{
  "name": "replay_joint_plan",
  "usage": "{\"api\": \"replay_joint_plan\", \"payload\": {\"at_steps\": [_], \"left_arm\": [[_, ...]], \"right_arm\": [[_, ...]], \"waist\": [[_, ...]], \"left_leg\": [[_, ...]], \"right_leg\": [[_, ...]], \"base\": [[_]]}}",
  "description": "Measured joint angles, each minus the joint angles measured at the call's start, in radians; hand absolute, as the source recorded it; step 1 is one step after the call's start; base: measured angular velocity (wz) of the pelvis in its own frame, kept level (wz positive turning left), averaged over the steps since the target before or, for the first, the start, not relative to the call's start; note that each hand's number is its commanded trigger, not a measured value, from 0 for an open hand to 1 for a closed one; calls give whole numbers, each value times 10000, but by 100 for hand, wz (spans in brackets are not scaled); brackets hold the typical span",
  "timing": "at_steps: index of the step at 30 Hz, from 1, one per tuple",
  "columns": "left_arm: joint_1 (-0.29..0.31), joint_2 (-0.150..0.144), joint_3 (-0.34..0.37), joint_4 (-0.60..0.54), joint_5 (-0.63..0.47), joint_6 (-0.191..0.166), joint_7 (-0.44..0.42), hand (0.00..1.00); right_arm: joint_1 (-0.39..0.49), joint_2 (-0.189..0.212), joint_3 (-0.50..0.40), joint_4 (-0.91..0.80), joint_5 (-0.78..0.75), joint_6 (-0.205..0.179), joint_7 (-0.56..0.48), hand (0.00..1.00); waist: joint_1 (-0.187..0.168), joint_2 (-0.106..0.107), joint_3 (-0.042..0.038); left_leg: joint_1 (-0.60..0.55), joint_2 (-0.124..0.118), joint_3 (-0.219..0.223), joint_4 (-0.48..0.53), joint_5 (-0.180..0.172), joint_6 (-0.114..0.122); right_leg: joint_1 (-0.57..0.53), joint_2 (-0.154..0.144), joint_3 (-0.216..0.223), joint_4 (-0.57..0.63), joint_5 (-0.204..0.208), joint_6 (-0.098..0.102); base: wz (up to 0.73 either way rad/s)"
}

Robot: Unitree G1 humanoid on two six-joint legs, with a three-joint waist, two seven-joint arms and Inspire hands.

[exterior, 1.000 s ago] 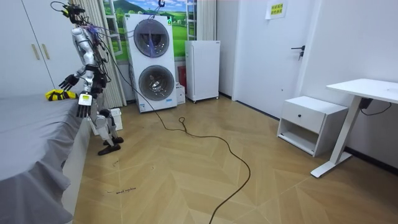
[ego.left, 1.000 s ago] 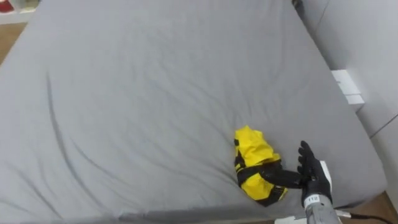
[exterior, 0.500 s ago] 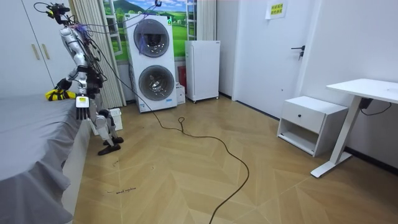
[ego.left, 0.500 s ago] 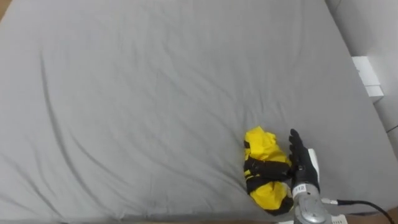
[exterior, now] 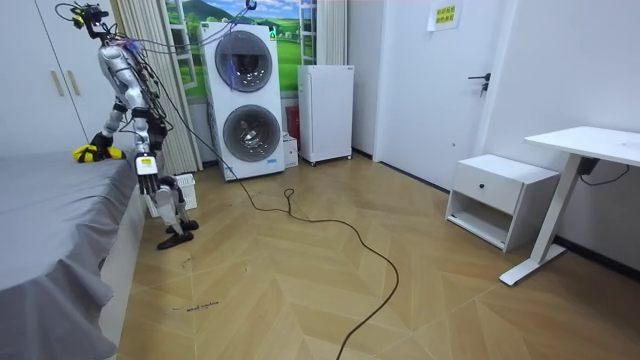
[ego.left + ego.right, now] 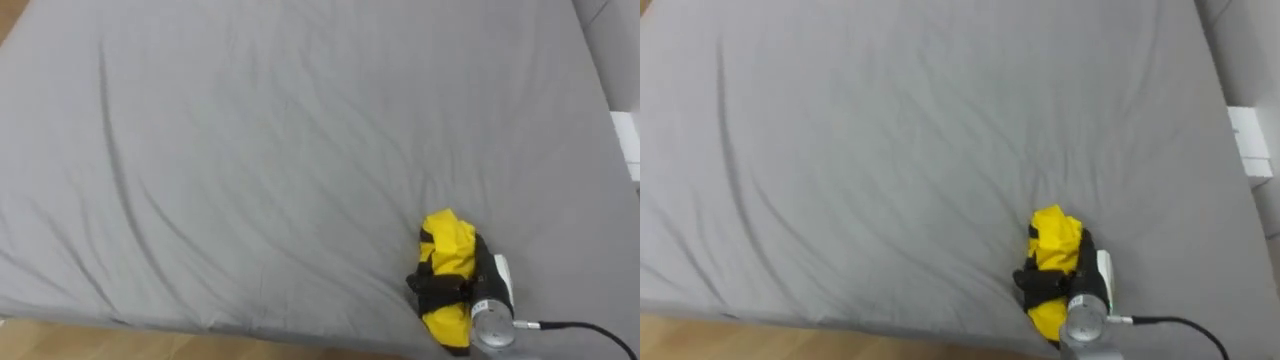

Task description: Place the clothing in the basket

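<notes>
A wrinkled grey bed sheet (image 6: 250, 150) spreads wide. At lower right, the open right hand (image 6: 478, 285) rests on the crumpled yellow-and-black garment (image 6: 448, 240), which lies on the sheet. Lifting and carrying it to the basket remain.

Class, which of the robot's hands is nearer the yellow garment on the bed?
Right. The right hand is open against the yellow garment; the left hand hangs by the edge of the bed, apart from the garment.

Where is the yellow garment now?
The yellow garment lies low on the right of the left eye view, near the grey bed's edge, between the open thumb and fingers of the right hand.
</notes>
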Motion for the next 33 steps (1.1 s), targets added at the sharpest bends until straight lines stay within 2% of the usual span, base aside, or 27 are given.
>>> {"api": "replay_joint_plan", "payload": {"at_steps": [1, 4, 5, 6, 9, 12, 17, 19, 22, 23, 25, 28, 29, 33], "left_arm": [[-1, 37, 1, 22, -2, 24, -4, 0], [26, 147, -3, 125, 4, 218, -27, 0], [32, 169, -59, 135, 5, 264, -78, 0], [32, 184, -76, 134, 19, 267, -178, 0], [17, 240, -83, 132, 14, 294, -244, 0], [-3, 295, -207, 82, 10, 380, -240, 0], [-14, 326, -305, 97, 16, 477, -252, 0], [-40, 325, -304, 98, 17, 477, -342, 0], [-90, 328, -298, 41, -7, 470, -367, 0], [-87, 330, -297, -46, -18, 456, -366, 0], [-106, 328, -288, -189, 0, 453, -363, 0], [-90, 346, -55, -471, 209, 427, -354, 0], [-68, 391, -54, -550, 179, 417, -318, 0], [-50, 404, 228, -603, 459, 383, -318, 0]], "right_arm": [[-28, -8, -5, 164, -3, -63, -18, 100], [-397, -79, -239, 763, -78, -176, -131, 100], [-541, -223, -287, 1021, -139, -187, -221, 100], [-665, -444, -388, 1216, -144, -212, -282, 100], [-891, -1039, -503, 1731, 14, -286, -278, 100], [-1095, -1459, -578, 2180, 510, -269, -268, 100], [-1068, -1715, -770, 2261, 1070, -57, -456, 100], [-1073, -1766, -782, 2343, 1348, -51, -463, 100], [-1021, -1744, -877, 2278, 1596, -46, -456, 100], [-953, -1724, -985, 2095, 1664, 42, -435, 100], [-894, -1669, -1207, 1710, 1719, 252, -414, 100], [-365, -1629, -1537, 575, 1679, 489, -334, 100], [-22, -1629, -1537, -68, 1676, 514, -330, 100], [1058, -1676, -1792, -2669, 1115, 591, -322, 100]], "waist": [[16, 10, 6], [69, 197, 35], [68, 316, 8], [71, 431, 17], [221, 627, -17], [406, 672, -47], [463, 665, -68], [469, 610, -70], [383, 540, -26], [358, 486, 2], [273, 407, 41], [246, 174, 30], [181, 51, 37], [-466, -329, -23]], "left_leg": [[-47, -2, -10, 32, 4, 7], [-249, -7, -48, 245, -11, 61], [-352, -14, -73, 321, -21, 102], [-391, -59, -130, 298, 23, 157], [-461, -130, -229, 219, 83, 227], [-579, -165, -263, 193, 155, 272], [-658, -210, -317, 197, 163, 273], [-604, -222, -293, 121, 173, 257], [-353, -258, -278, -155, 200, 220], [-205, -261, -203, -248, 204, 213], [-9, -280, -156, -358, 205, 213], [439, -273, 228, -567, 203, 215], [696, -279, 382, -625, 199, 221], [1435, -299, 751, -816, 184, 229]], "right_leg": [[-19, -6, -42, -1, 1, 2], [-48, -32, -233, 18, -25, 40], [-89, -53, -333, -4, -59, 74], [-129, -108, -436, 39, -91, 94], [-191, -168, -516, 83, -91, 146], [-308, -189, -587, 68, -30, 186], [-328, -204, -762, 111, -20, 197], [-296, -204, -754, 52, -28, 207], [-145, -209, -660, 7, -46, 237], [-70, -208, -446, -6, -59, 256], [61, -208, -301, -100, -66, 261], [279, -232, 132, -101, -82, 290], [454, -248, 354, -113, -94, 312], [932, -286, 1030, -120, -132, 378]], "base": [[23], [19], [19], [20], [10], [7], [14], [5], [-1], [-12], [-20], [-40], [-43], [-48]]}}
